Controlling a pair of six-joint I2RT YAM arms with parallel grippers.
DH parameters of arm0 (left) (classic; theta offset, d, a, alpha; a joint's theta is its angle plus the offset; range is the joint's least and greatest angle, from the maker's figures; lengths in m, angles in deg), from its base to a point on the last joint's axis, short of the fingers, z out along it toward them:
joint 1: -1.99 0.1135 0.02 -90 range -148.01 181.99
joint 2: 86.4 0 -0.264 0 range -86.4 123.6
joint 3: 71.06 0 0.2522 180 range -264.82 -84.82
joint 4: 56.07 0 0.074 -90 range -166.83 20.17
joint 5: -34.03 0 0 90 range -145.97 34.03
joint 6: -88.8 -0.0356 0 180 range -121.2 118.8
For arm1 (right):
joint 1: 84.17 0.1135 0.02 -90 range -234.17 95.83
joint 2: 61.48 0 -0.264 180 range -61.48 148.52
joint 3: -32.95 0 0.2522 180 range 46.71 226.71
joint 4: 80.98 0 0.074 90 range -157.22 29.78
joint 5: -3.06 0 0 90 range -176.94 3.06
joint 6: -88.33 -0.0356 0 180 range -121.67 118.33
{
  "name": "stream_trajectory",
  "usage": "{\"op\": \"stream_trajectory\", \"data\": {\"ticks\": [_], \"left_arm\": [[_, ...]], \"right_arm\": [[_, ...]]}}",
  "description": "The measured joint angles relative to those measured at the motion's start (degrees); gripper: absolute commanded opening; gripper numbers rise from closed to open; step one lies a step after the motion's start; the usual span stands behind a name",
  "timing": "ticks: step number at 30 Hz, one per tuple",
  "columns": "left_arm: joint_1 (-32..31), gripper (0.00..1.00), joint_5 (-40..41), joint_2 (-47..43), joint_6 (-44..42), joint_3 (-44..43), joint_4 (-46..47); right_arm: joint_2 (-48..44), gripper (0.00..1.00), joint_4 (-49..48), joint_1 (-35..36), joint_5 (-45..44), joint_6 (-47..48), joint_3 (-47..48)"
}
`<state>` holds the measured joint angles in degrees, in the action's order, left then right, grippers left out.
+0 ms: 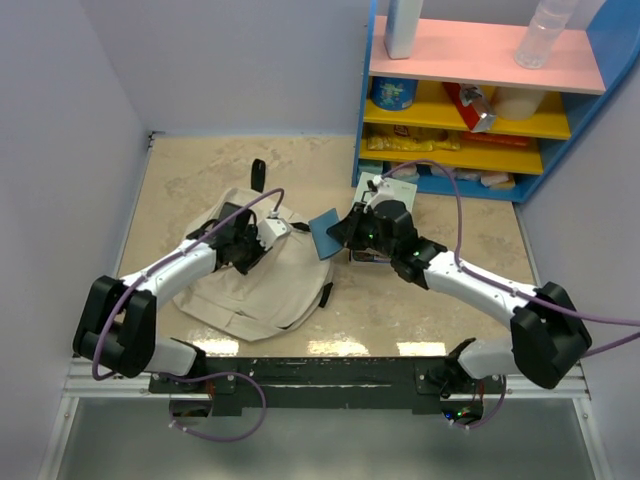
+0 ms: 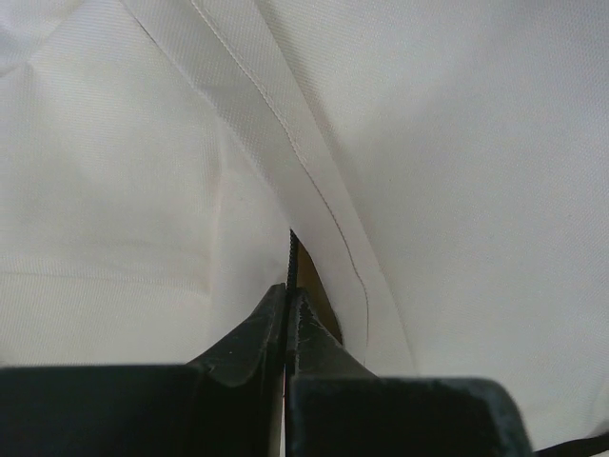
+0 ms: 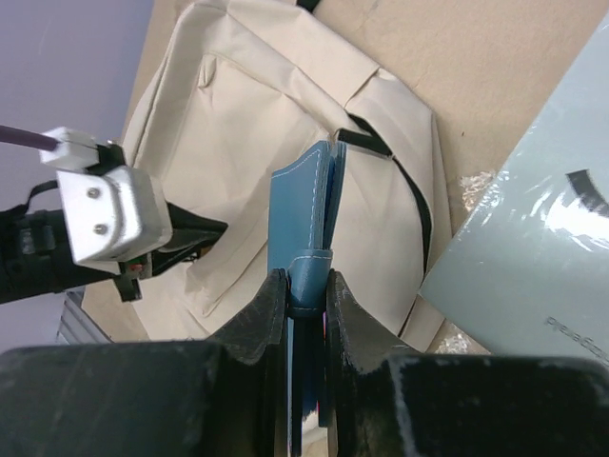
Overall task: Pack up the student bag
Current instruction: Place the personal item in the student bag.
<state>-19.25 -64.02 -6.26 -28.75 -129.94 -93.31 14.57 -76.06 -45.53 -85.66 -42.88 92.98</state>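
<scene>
Centre-left of the top view: big soft beige fabric backpack (image 1: 255, 300), left gripper (image 2: 288, 300) pinched shut on its zipper edge. Lift to gape the mouth. Right gripper (image 3: 306, 286) clamped on slim blue notebook (image 3: 303, 205); slide in edge-first, slowly.

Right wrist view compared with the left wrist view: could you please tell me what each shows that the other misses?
Only the right wrist: the right pincer clamping a blue notebook, a grey book and the table. Only the left wrist: a close stitched seam where the left pincer is shut on the fabric. Both: the beige student bag.
</scene>
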Motion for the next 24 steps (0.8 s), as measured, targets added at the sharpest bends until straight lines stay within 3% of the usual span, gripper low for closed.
{"op": "stream_trajectory", "data": {"ticks": [11,24], "left_arm": [[0.00,0.00,0.37,-5.55,1.38,-2.51,-1.86],[0.00,0.00,2.84,-10.78,2.97,-2.64,-1.90]], "right_arm": [[14.69,0.00,-3.61,5.86,2.60,-1.68,7.56],[22.75,0.00,-6.47,10.49,4.96,-4.13,15.34]]}}
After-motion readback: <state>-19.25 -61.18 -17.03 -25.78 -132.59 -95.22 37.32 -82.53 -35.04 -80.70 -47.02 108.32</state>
